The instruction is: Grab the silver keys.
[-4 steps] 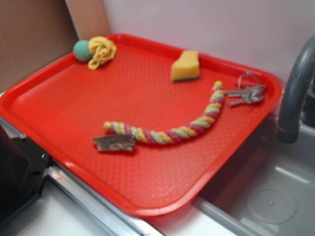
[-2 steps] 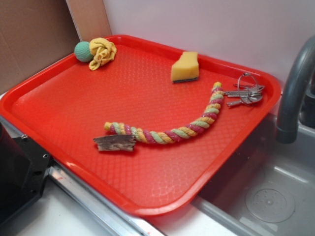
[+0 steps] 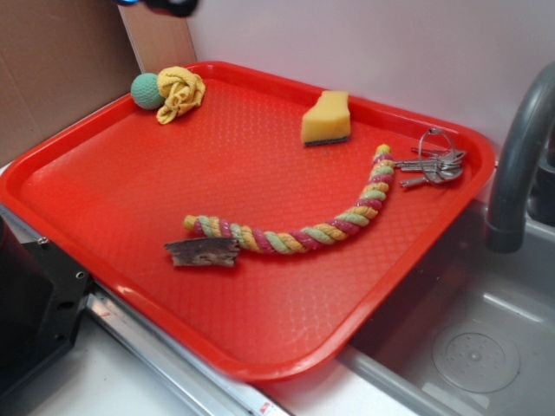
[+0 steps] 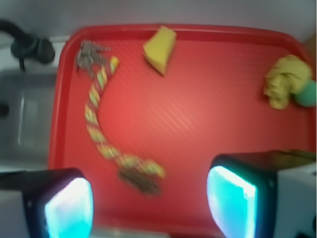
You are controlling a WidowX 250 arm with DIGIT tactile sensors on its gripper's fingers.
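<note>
The silver keys [image 3: 434,163] lie in a small bunch on a wire ring in the far right corner of the red tray [image 3: 217,147], touching the end of a coloured rope. In the wrist view the keys [image 4: 88,53] are at the upper left, far from my gripper [image 4: 148,203]. The gripper is open, its two glowing pads wide apart with the rope's end and the brown bark-like piece showing between them, and it hovers high over the tray's near edge. Only a dark bit of the arm [image 3: 165,5] shows at the top of the exterior view.
On the tray are a striped rope [image 3: 303,232], a brown bark-like piece [image 3: 202,252], a yellow sponge [image 3: 326,118] and a green ball with yellow cloth [image 3: 169,89]. A grey faucet [image 3: 519,165] and a sink [image 3: 468,329] stand right of the tray.
A dark part of the arm has come into the exterior view at the top left edge. The things on the tray have not moved.
</note>
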